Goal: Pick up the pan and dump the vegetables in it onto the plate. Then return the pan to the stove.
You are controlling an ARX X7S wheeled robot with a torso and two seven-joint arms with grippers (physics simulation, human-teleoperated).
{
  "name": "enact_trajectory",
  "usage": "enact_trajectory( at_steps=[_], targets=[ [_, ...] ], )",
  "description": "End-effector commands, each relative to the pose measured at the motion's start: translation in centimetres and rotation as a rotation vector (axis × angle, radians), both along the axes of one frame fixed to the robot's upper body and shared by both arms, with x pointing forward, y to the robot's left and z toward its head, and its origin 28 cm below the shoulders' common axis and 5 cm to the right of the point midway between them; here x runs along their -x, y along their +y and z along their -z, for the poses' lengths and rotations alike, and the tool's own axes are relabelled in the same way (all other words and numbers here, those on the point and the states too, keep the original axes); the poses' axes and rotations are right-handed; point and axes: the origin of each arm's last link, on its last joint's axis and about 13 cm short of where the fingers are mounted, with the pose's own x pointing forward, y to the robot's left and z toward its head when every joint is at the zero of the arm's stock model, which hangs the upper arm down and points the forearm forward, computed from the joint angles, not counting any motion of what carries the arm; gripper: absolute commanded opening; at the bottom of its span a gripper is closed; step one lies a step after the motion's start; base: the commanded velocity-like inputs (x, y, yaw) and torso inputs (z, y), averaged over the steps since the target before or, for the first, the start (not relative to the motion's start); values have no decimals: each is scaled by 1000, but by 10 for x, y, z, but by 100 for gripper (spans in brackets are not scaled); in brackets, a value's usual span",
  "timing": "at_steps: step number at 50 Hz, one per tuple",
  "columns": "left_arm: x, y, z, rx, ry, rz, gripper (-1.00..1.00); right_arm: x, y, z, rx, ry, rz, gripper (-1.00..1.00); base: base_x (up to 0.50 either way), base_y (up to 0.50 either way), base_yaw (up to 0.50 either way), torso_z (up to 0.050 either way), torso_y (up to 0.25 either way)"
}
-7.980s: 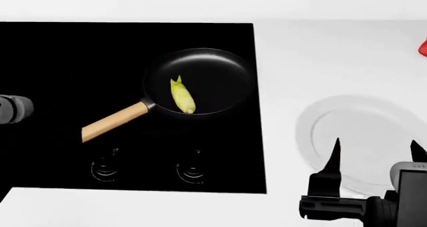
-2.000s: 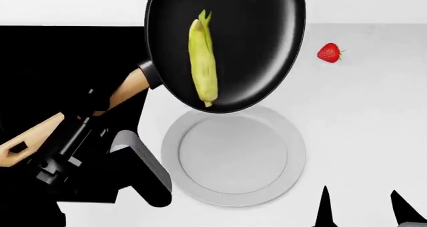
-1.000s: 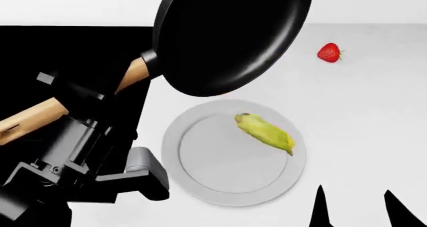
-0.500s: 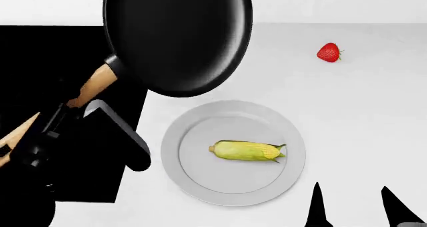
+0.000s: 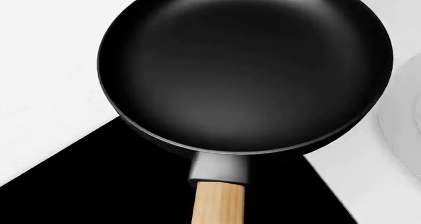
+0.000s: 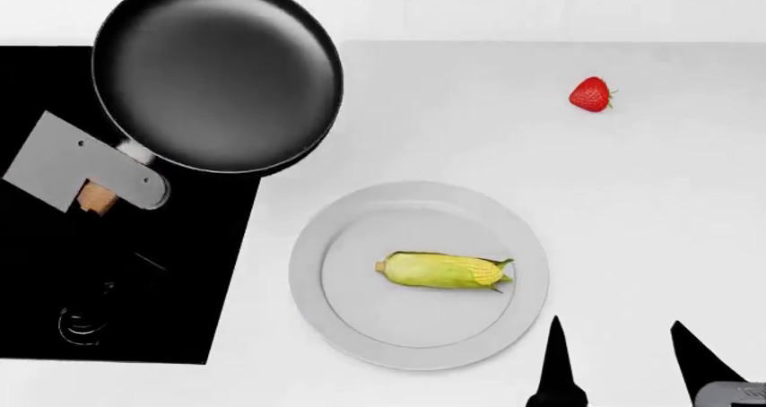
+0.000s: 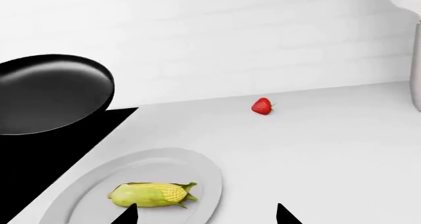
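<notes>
Your left claw grasps light wooden handle of round black frying pan, empty, held above glossy black cooktop edge. Yellow-green corn cob lies on round white plate (tabletop, red strawberry well apart). Right claw released, near plate.

Left gripper clamped on the pan's handle — right gripper low, fingers apart.

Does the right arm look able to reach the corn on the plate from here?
Probably yes: the right gripper sits open beside the plate, nothing lies between it and the corn.
</notes>
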Motion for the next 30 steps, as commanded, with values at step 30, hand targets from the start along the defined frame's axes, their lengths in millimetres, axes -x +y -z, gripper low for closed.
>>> enact_trajectory(
  at_steps=[30],
  targets=[
    [-31,52,51,108,125,-265,-100,1,2,0,-7,8,1,100,0,0,0,0,2]
  ],
)
